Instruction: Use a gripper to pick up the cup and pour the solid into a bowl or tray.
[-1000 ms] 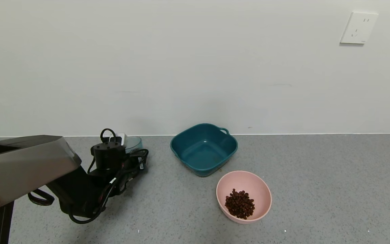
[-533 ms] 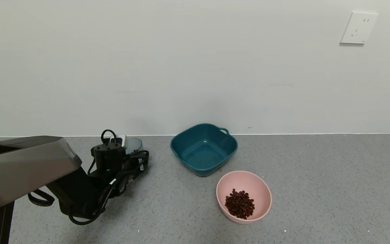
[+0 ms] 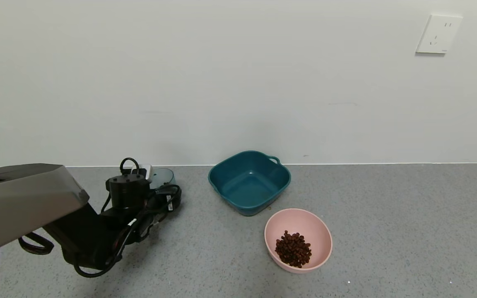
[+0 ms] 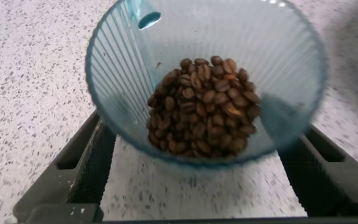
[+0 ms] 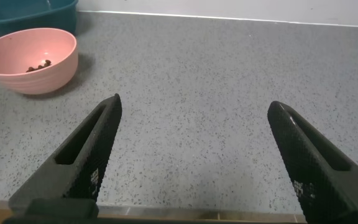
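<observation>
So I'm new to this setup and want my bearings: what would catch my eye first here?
Likely the round pale pink plastic bowl near the front of the grey speckled counter, holding dark brown beans. Behind it sits an empty squarish dark teal tub. At far left, the left hand flanks a ribbed translucent blue-grey cup of beans.

You see the cup (image 4: 205, 81) close in front of the left gripper (image 4: 197, 180), with its ribbed wall between the two black fingers (image 4: 79, 165), which stand apart on each side of it. Inside the cup lies a heap of the solid (image 4: 202, 106), dark brown beans piled on its bottom. Under the cup and around the fingers there is the speckled grey counter (image 4: 30, 74).
</observation>
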Controlling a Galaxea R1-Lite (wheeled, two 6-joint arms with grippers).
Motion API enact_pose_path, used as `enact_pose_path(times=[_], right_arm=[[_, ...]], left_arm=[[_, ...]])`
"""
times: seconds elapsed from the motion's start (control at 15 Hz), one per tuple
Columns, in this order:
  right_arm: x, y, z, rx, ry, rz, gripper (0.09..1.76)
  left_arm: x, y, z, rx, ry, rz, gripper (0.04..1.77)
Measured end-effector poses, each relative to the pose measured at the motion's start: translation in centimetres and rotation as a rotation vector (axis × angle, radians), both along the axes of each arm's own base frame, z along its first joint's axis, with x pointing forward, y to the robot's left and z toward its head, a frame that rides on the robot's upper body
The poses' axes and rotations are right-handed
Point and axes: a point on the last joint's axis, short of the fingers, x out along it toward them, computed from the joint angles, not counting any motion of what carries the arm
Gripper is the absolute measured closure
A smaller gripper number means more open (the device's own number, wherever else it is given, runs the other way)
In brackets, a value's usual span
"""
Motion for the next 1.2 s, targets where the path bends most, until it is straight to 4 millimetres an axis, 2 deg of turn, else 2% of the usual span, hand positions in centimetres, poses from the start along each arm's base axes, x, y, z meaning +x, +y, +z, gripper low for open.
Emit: enact_pose_path(times=[0.27, 0.53, 0.93, 1.2], right_arm=[[0.0, 0.0, 0.0, 0.000, 0.000, 0.000, 0.14], [0.0, 0.0, 0.0, 0.000, 0.000, 0.000, 0.14], [0.0, 0.0, 0.0, 0.000, 0.000, 0.000, 0.14], [0.0, 0.0, 0.0, 0.000, 0.000, 0.000, 0.14]], left_arm=[[-2.1, 0.1, 3.1, -0.006, 0.015, -0.031, 0.13], [-5.3, 0.4, 8.1, -0.014, 0.020, -0.060, 0.12], [-12.3, 1.3, 17.3, -0.050, -0.055, -0.142, 0.11], [-18.4, 2.2, 21.3, -0.051, -0.136, -0.177, 0.10]])
